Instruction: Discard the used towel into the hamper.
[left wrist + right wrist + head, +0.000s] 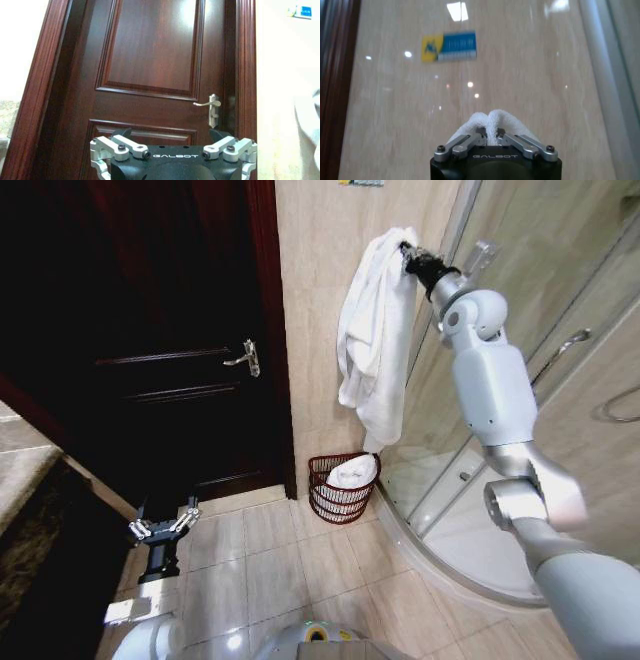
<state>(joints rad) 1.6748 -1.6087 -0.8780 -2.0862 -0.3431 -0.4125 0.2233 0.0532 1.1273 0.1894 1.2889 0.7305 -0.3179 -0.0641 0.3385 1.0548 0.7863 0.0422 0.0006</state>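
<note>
Right tool (pixel 412 254): raised to the upper centre of the head view, at the end of the extended right arm, against the beige tiled wall (pixel 310 330). Its fingers are closed onto a fold of the white towel (pixel 375 330); the right wrist view shows the fold pinched between the two fingers (pixel 517 141), with cloth bulging above them. The towel hangs straight down from the grip, along the wall, its lower end just above the hamper (pixel 340 492).

Hamper: stands on the floor tiles at the foot of the wall, lower centre of the head view, between the dark wooden door (pixel 170 350) and the curved shower enclosure (pixel 500 510). A white cloth (pixel 353 472) already lies inside it, showing above the rim.

Left tool (pixel 163 527): held low at the lower left of the head view, facing the door. Its fingers are spread wide apart and hold nothing.

A blue and yellow sticker (pixel 449 46) is fixed to the wall above the right tool.
</note>
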